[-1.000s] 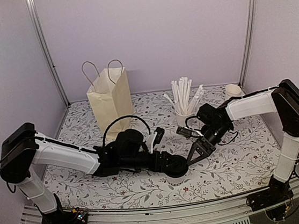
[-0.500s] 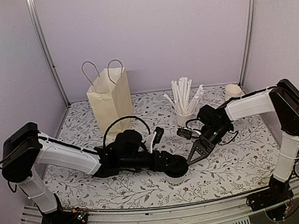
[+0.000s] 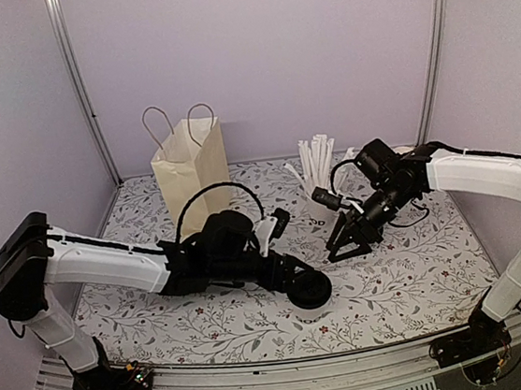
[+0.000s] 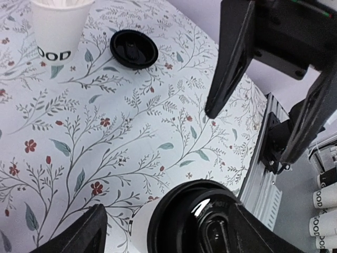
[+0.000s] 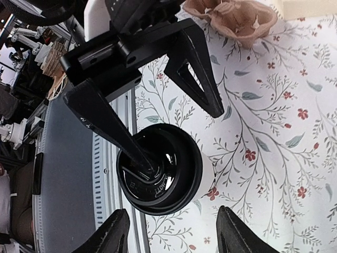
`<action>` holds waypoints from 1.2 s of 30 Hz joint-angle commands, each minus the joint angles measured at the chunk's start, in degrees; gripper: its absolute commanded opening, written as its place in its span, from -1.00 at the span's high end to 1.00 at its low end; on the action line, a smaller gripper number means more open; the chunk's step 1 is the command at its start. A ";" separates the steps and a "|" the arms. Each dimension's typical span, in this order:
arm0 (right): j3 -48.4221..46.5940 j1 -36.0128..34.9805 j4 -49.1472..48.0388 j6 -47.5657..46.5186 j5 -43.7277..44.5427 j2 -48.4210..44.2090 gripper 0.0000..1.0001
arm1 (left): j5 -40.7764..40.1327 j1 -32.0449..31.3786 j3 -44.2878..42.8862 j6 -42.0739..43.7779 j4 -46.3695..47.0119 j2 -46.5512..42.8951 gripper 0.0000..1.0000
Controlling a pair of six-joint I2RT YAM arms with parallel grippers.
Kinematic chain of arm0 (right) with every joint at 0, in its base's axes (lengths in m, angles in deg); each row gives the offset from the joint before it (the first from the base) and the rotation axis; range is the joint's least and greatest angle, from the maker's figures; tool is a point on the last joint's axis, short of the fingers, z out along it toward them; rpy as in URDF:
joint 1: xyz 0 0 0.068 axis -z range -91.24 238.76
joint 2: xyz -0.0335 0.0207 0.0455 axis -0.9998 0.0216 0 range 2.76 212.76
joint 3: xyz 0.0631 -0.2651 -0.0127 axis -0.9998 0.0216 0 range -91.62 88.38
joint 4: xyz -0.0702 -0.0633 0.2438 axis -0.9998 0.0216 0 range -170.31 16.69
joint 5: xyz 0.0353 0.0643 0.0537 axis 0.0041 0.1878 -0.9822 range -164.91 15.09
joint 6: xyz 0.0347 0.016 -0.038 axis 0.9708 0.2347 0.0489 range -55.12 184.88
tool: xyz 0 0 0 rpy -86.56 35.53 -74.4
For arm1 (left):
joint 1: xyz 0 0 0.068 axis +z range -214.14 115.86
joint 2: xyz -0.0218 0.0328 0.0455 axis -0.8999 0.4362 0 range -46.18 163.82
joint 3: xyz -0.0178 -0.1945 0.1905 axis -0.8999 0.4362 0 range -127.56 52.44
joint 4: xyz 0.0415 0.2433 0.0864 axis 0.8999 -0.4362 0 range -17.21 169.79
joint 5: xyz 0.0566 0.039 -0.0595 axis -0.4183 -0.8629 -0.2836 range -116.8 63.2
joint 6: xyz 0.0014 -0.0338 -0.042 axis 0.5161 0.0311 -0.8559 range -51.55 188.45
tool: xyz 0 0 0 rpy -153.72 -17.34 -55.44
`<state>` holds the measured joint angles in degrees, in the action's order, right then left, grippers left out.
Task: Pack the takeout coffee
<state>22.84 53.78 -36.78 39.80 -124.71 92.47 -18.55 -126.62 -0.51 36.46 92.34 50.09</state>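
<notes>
Floral-print table (image 3: 421,280), lavender walls behind. Nearest to me, the takeout coffee (image 3: 309,289) stands upright at centre front. Its black lid hides most of the white wall, and the left wrist view crops its base. The left gripper (image 4: 167,208) straddles it with jaws wide, cloth showing between one finger and the cup; nothing is gripped. The right gripper (image 3: 346,244) hangs just beyond, jaws apart and empty. Farther back are a loose black lid (image 4: 134,48), a straw cup (image 3: 321,188) and a paper bag (image 3: 192,170). I cannot identify the brownish object (image 5: 231,16) cut off in the right wrist view.
</notes>
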 commanded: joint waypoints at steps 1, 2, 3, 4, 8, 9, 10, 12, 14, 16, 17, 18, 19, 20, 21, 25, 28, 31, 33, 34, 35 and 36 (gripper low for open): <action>-2.16 -0.21 2.22 -3.61 3.00 -2.78 -0.20 | -3.68 -0.33 -3.63 5.03 -3.69 -6.03 -0.63; -2.22 -0.49 2.19 -4.04 3.61 -3.86 -0.24 | -4.00 -0.33 -3.68 5.52 -3.76 -7.35 -0.64; -2.09 -1.08 1.95 -5.26 5.00 -4.57 -0.31 | -4.78 -0.30 -3.43 6.06 -3.77 -8.92 -0.65; -1.88 -2.09 1.74 -6.36 6.85 -5.60 -0.37 | -5.66 -0.33 -2.98 6.50 -3.88 -10.50 -0.66; -0.73 -9.25 -0.50 -10.56 18.43 -8.74 -0.49 | -11.58 0.77 -0.56 9.45 -9.04 -17.43 -0.69; -0.91 -11.46 -0.42 -11.38 20.48 -8.87 -0.50 | -12.20 1.68 -0.11 10.34 -10.59 -18.84 -0.72; -1.05 -12.85 -0.30 -12.88 22.15 -8.77 -0.52 | -12.47 3.03 0.39 11.64 -11.90 -20.08 -0.75; -1.76 -15.20 -0.06 -14.97 25.13 -7.69 -0.57 | -12.51 6.23 1.25 14.74 -14.76 -21.67 -0.80; -3.05 -17.02 0.17 -17.14 26.97 -6.18 -0.59 | -11.73 9.85 1.57 17.89 -15.86 -22.16 -0.81; -5.28 -18.27 1.32 -18.13 27.77 -3.78 -0.68 | -9.82 13.40 0.38 21.12 -17.03 -21.58 -0.81; -6.39 -18.92 2.11 -18.48 27.99 -2.73 -0.71 | -8.96 14.83 -0.63 22.50 -17.72 -20.97 -0.81; -7.59 -19.36 2.78 -18.52 28.19 -1.30 -0.75 | -8.72 16.57 -1.88 23.97 -18.27 -20.09 -0.82; -8.50 -19.84 3.21 -18.58 28.64 0.38 -0.79 | -7.44 17.65 -2.81 25.10 -18.40 -19.16 -0.82; -9.20 -20.21 3.17 -18.27 29.28 1.23 -0.80 | -7.02 18.81 -3.37 25.75 -17.92 -18.10 -0.81; -9.73 -20.49 3.08 -18.03 29.63 2.31 -0.80 | -5.59 20.48 -3.52 25.46 -17.02 -17.24 -0.79; -11.14 -21.73 3.77 -17.63 29.81 5.06 -0.76 | 9.29 29.16 -0.88 17.97 -10.24 -16.05 -0.68; -11.14 -22.78 4.62 -18.17 30.32 6.05 -0.75 | 13.42 32.77 1.04 16.38 -7.37 -17.65 -0.66; -10.93 -23.26 4.94 -18.34 30.25 6.49 -0.75 | 13.61 34.46 1.73 16.71 -7.89 -18.61 -0.63; -10.76 -23.37 4.71 -18.12 30.55 6.95 -0.71 | 13.34 34.53 1.94 16.91 -8.24 -19.19 -0.62; -10.75 -23.38 4.65 -17.88 30.66 7.07 -0.70 | 13.27 34.51 2.01 17.02 -8.25 -19.39 -0.62; -10.63 -23.38 4.59 -17.78 30.76 7.27 -0.68 | 13.10 34.48 2.05 17.14 -8.25 -19.57 -0.62; -10.47 -23.37 4.35 -17.60 31.02 7.37 -0.67 | 13.02 34.58 2.04 17.35 -8.33 -19.66 -0.62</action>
<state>12.78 30.61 -33.21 22.17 -95.34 98.24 -7.84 -92.35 0.89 53.79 82.14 32.19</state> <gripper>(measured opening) 0.844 0.811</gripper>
